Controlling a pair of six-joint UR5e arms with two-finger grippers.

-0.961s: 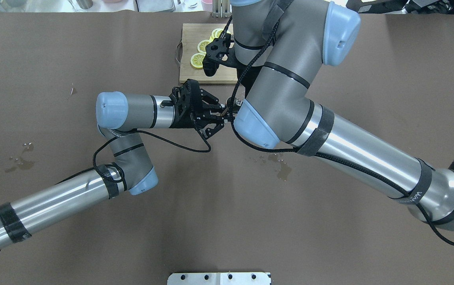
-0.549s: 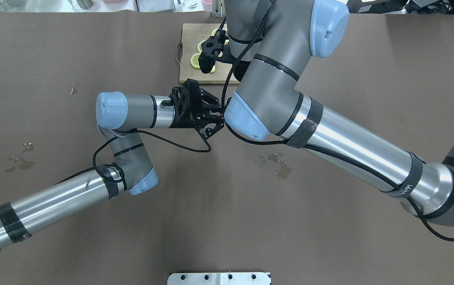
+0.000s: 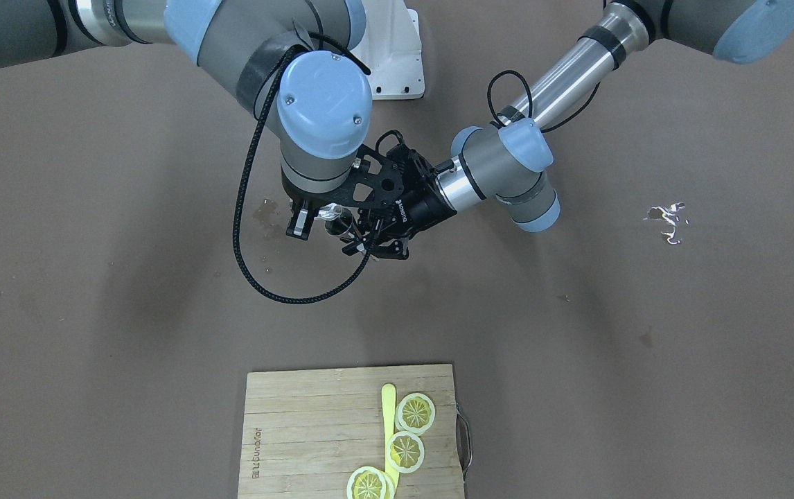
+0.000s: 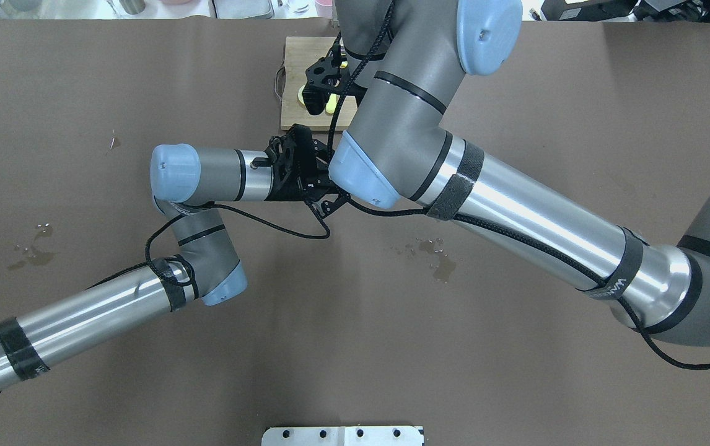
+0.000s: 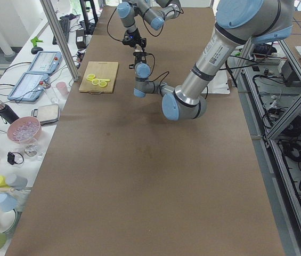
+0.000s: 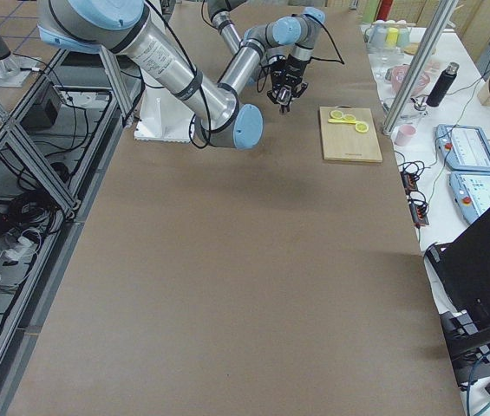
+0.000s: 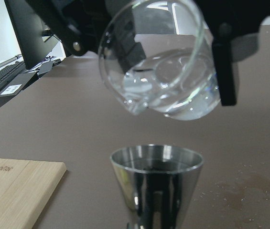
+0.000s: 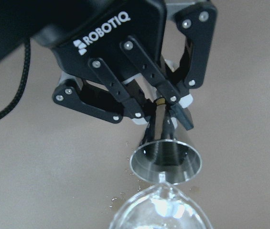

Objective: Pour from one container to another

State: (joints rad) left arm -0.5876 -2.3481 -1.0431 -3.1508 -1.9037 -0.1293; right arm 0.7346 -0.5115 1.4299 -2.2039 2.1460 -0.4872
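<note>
- Steel jigger (image 8: 166,160): it is held upright, its narrow waist clamped between the fingers of the left tool (image 8: 162,113), which is closed down to a small gap around it. Whether its base rests on the brown tabletop (image 4: 355,347) cannot be told.
- Glass jug (image 7: 166,71): it is gripped by the right tool (image 7: 149,57), one dark finger (image 7: 223,67) pressed against its wall. The tool is spread only as wide as the jug's body.
- The jug is tilted well over, with its small spout (image 7: 135,106) lowest — just above the jigger's open rim and apart from it.
- Clear liquid (image 7: 187,95) is pooled in the lower side of the jug, close to the spout.
- What the jigger contains cannot be told — its inside reads dark.
- Both tools are brought together near the middle of the tabletop, with the right arm's wrist hanging over the left tool.
- A wooden cutting board (image 3: 314,430) is laid at the edge far from the robot, well apart from the tools. Lemon slices (image 3: 416,413) and a pale yellow strip (image 3: 388,409) are laid on it.
- Wet patches (image 4: 438,257) are seen on the tabletop near the tools.
</note>
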